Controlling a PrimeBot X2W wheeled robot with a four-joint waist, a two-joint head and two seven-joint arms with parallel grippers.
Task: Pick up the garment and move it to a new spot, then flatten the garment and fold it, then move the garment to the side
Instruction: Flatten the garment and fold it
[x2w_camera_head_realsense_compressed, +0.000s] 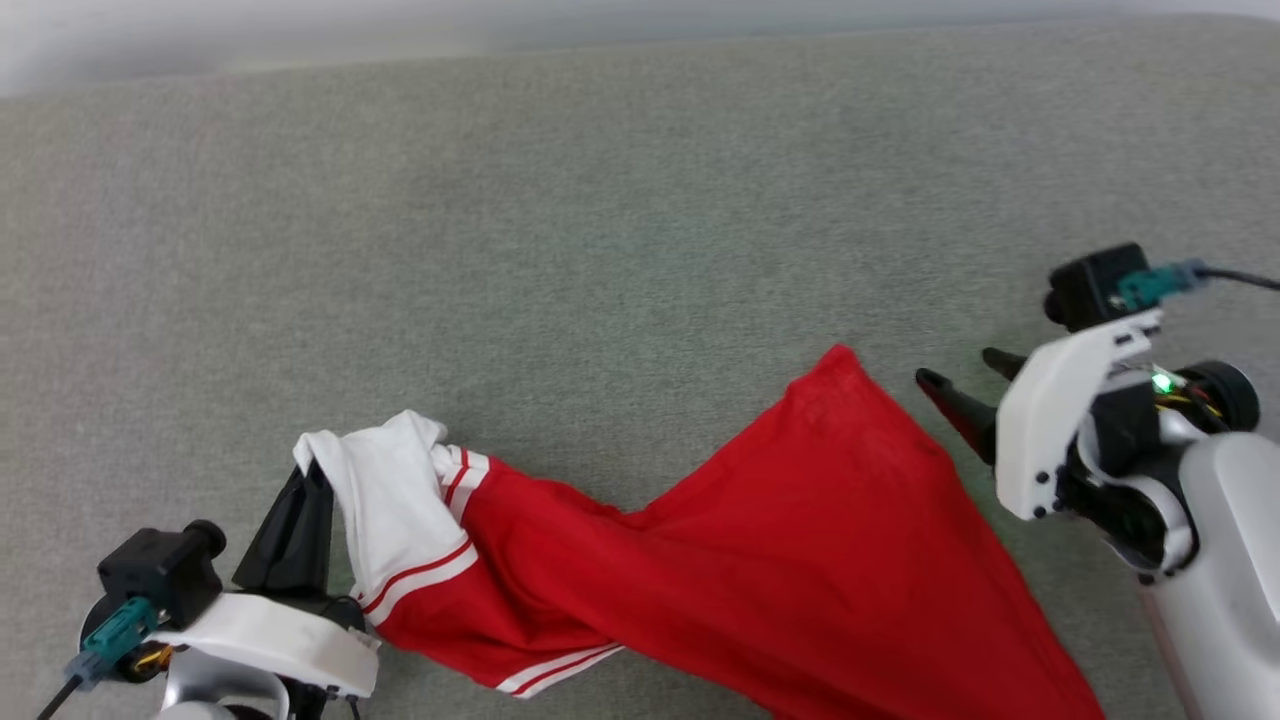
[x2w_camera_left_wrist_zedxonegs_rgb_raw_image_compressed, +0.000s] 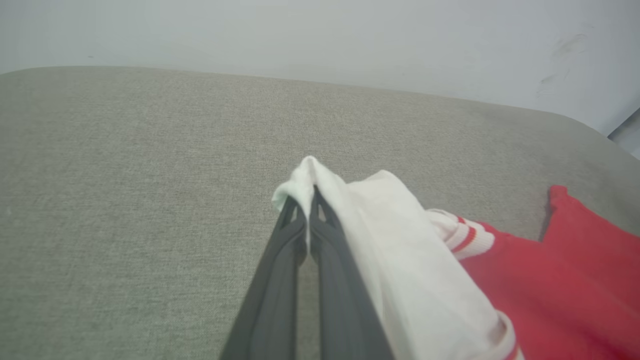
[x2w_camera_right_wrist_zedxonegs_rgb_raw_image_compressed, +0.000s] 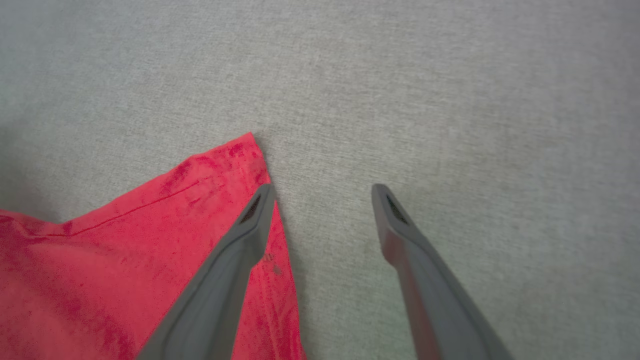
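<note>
The red garment (x2w_camera_head_realsense_compressed: 800, 560) lies twisted across the grey padded surface, its white sleeve (x2w_camera_head_realsense_compressed: 385, 500) bunched at the left and a red corner (x2w_camera_head_realsense_compressed: 838, 365) pointing away from me. My left gripper (x2w_camera_head_realsense_compressed: 312, 472) is shut on the white sleeve's edge; the left wrist view shows the cloth (x2w_camera_left_wrist_zedxonegs_rgb_raw_image_compressed: 400, 270) pinched between the closed fingertips of that gripper (x2w_camera_left_wrist_zedxonegs_rgb_raw_image_compressed: 307, 197). My right gripper (x2w_camera_head_realsense_compressed: 960, 375) stands open just right of the red corner, holding nothing. In the right wrist view its left finger (x2w_camera_right_wrist_zedxonegs_rgb_raw_image_compressed: 240, 240) lies over the red hem (x2w_camera_right_wrist_zedxonegs_rgb_raw_image_compressed: 150, 240) and the other finger sits on bare surface.
The grey fabric surface (x2w_camera_head_realsense_compressed: 600, 220) stretches wide beyond the garment. A pale wall (x2w_camera_left_wrist_zedxonegs_rgb_raw_image_compressed: 320, 35) rises behind its far edge, and the surface's rounded corner (x2w_camera_left_wrist_zedxonegs_rgb_raw_image_compressed: 590, 130) shows at the right of the left wrist view.
</note>
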